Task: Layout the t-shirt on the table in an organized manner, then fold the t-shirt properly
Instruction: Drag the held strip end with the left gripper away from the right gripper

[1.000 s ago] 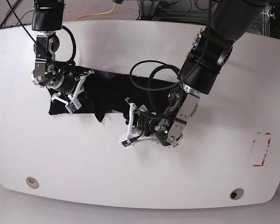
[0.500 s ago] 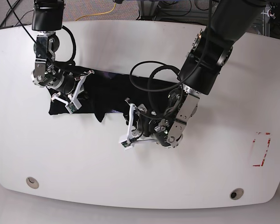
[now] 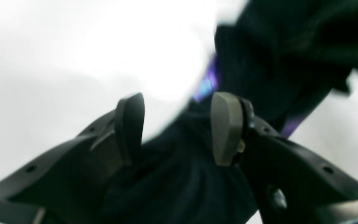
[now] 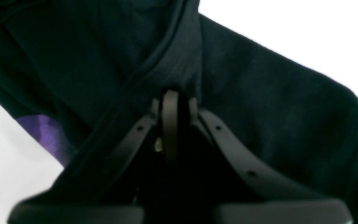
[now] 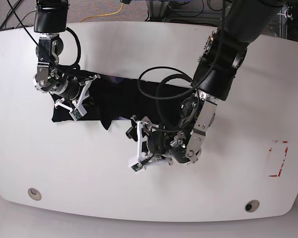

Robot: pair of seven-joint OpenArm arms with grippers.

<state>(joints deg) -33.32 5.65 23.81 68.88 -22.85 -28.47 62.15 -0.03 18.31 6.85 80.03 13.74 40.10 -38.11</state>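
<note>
Grommet holes sit nearest on the worktop (image 5: 139, 198): one front left (image 5: 35, 193), one front right (image 5: 252, 205). Red tape corner marks (image 5: 278, 158) lie toward the right edge, well apart from everything else. Front strip of worktop between the holes is bare white, as is the whole right side past the left arm except for the red tape.

Left claw (image 5: 136, 148) hangs just in front of the t-shirt's (image 5: 119, 96) near edge, tilted toward the cloth. In the left wrist view its fingers (image 3: 225, 127) stand apart with a clear gap; black fabric lies under and past them, nothing pinched between. Black cable loop (image 5: 159, 87) of this arm drapes over the t-shirt's right part, and the arm body covers that end of the cloth.

T-shirt lies bunched in a rough band across the worktop's middle-left, near edge ragged, not flat.

Right claw (image 5: 74, 101) sits at the t-shirt's left end. Right wrist view shows the fingers (image 4: 170, 124) pressed together, clamped on a fold of the t-shirt.

Far worktop edge is curved; floor cables, one yellow (image 5: 109, 12), run behind it.
</note>
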